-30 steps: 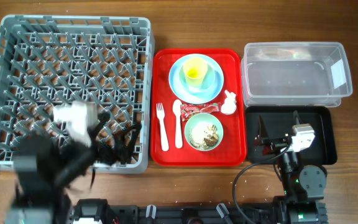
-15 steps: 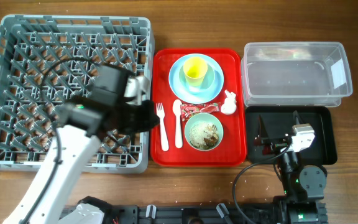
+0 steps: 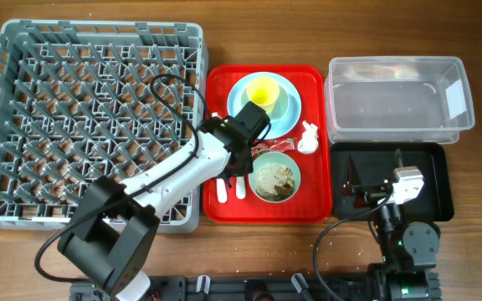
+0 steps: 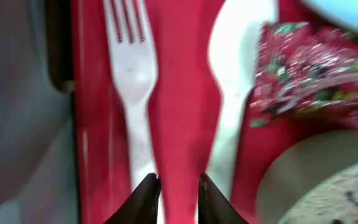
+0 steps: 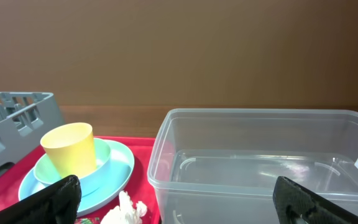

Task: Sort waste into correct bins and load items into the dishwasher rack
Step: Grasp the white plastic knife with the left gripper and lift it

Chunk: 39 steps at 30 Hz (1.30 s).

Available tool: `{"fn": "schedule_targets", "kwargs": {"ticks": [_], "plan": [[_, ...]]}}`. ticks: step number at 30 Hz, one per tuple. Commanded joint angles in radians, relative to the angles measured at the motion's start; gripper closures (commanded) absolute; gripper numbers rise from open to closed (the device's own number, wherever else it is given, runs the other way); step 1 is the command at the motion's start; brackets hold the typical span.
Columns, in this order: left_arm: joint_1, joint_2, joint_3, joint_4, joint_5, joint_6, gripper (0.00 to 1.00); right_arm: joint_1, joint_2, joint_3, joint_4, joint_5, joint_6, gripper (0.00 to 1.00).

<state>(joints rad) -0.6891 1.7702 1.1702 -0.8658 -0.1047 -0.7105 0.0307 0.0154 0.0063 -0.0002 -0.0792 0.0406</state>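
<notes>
My left gripper (image 3: 239, 142) hangs low over the red serving tray, its tips (image 4: 178, 199) a narrow gap apart with only red tray between them. They sit between the white fork (image 4: 129, 68) and the white spoon (image 4: 238, 50). The red wrapper (image 4: 309, 68) lies right of the spoon, above the bowl of food scraps (image 3: 273, 177). A yellow cup (image 3: 264, 92) stands on the pale blue plate (image 3: 245, 113). The white tissue (image 3: 309, 138) lies beside them. My right gripper (image 3: 371, 191) stands wide open and empty (image 5: 182, 202) over the black tray (image 3: 438, 180).
The grey dishwasher rack (image 3: 99, 29) fills the left of the table. The clear tub (image 3: 392, 61) stands at the back right, behind the black tray. The red serving tray (image 3: 316, 209) sits between the rack and the bins. The left arm crosses the rack's front right corner.
My left arm has swung from over the rack's front to the right, down onto the red tray above the fork and spoon. The right arm has not moved.
</notes>
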Motion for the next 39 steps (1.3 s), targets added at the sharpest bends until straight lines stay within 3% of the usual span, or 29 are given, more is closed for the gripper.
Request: {"fn": "schedule_targets", "kwargs": {"ticks": [1, 7, 9, 24, 28, 31, 39], "plan": [[-0.004, 0.005, 0.01, 0.079, 0.014, -0.016, 0.82, -0.005, -0.005, -0.001, 0.005, -0.015, 0.012, 0.0], [-0.026, 0.035, 0.007, 0.138, 0.012, -0.016, 0.82, -0.005, -0.005, -0.001, 0.005, -0.015, 0.012, 0.0], [-0.026, 0.053, 0.007, 0.137, 0.009, -0.016, 0.88, -0.005, -0.005, -0.001, 0.005, -0.015, 0.012, 0.0], [-0.036, 0.078, 0.005, 0.156, -0.024, -0.016, 0.86, -0.005, -0.005, -0.001, 0.005, -0.015, 0.011, 0.0], [-0.035, 0.078, -0.041, 0.213, -0.025, -0.015, 0.84, -0.005, -0.005, -0.001, 0.005, -0.015, 0.012, 0.0], [-0.035, 0.078, -0.079, 0.258, -0.026, -0.016, 0.77, -0.005, -0.005, -0.001, 0.005, -0.015, 0.012, 0.0], [-0.035, 0.078, -0.102, 0.279, -0.04, -0.016, 0.77, -0.005, -0.005, -0.001, 0.005, -0.015, 0.012, 0.0]]}}
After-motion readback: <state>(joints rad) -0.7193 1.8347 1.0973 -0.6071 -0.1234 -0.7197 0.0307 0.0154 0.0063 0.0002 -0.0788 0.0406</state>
